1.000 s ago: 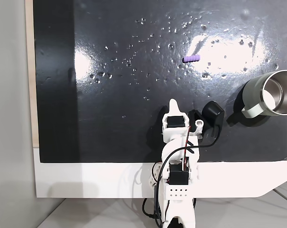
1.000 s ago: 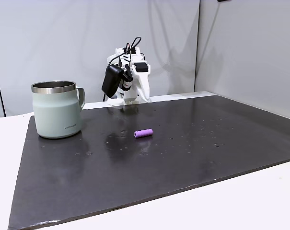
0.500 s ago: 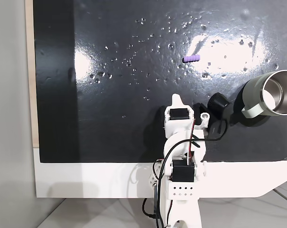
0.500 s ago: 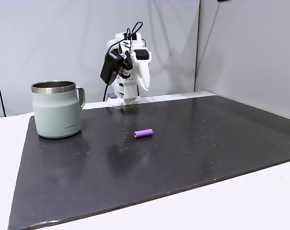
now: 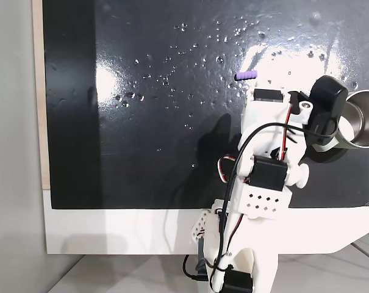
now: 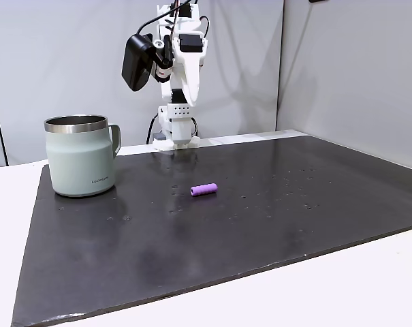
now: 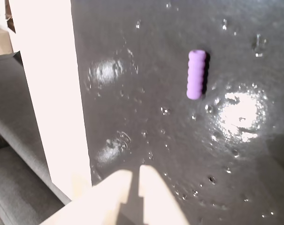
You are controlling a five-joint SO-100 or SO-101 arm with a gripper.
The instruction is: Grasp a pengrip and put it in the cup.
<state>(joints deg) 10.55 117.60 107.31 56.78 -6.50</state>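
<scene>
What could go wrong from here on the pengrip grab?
1. The pengrip is a small ribbed tube lying free on the glossy mat; it may roll or slip out as the pincer closes.
2. Glare patches on the mat sit right beside it in the wrist view, which could upset aiming.

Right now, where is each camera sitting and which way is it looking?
A fixed view: above, looking straight down on the black mat; the white arm rises from the bottom edge.
A fixed view: low at the table's far side, facing the raised arm and cup.
Wrist view: on the arm, looking down past the claw.
All share the pengrip.
</scene>
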